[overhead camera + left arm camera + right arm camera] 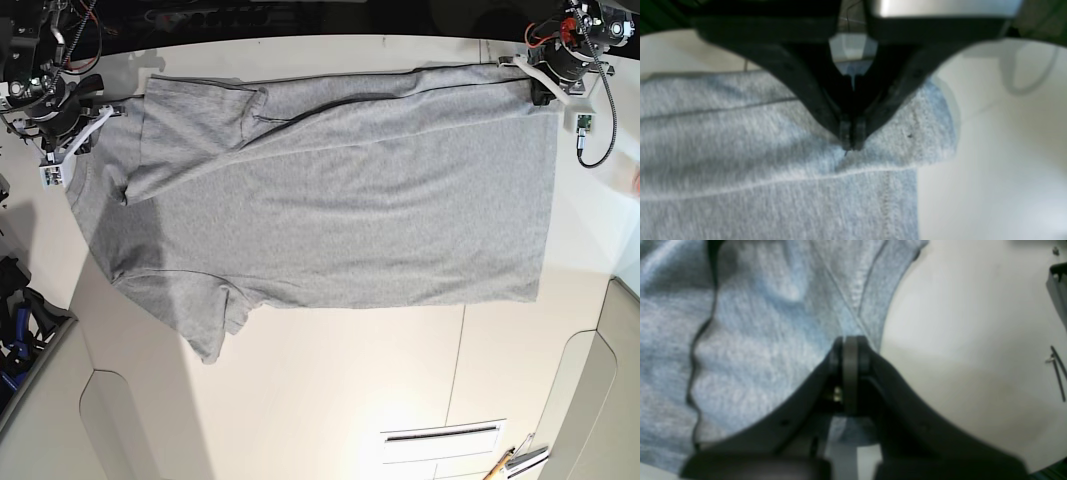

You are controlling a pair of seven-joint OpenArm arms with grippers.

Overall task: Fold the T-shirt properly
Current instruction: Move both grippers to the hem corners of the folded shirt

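The T-shirt (340, 190) lies spread on the table (330, 390); the left gripper (541, 88) sits at its hem corner, the right gripper (100, 110) at the opposite, sleeve end.

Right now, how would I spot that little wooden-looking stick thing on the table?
Start from the big heather-grey cotton T-shirt spread across the cream table. Go to the table's near edge, by the white slotted panel. Beside it lies a slim tan stick, the only brownish thing there; what it is, I cannot tell.
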